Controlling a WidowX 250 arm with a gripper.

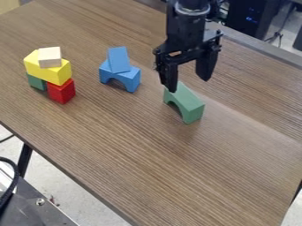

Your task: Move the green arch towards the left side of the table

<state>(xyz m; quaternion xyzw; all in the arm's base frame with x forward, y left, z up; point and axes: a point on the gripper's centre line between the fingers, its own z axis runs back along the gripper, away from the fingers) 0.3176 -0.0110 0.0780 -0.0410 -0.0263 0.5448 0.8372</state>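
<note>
My gripper (188, 85) hangs empty, wide open, by the green arch (190, 102). Probably light, stiff; I'd pinch its flat sides mid-span.

Black gripper (189, 84); nearest it, green arch (190, 106); farther, blue blocks (118, 60); farthest, cream, yellow, red, green stack (50, 73); beneath, brown-grained table (130, 145).

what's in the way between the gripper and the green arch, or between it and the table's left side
Nothing visible stands between the open gripper and the green arch below it. Leftward in view, the blue arch, topped by a blue block, might catch a straight slide; farther left stands a block stack.
</note>
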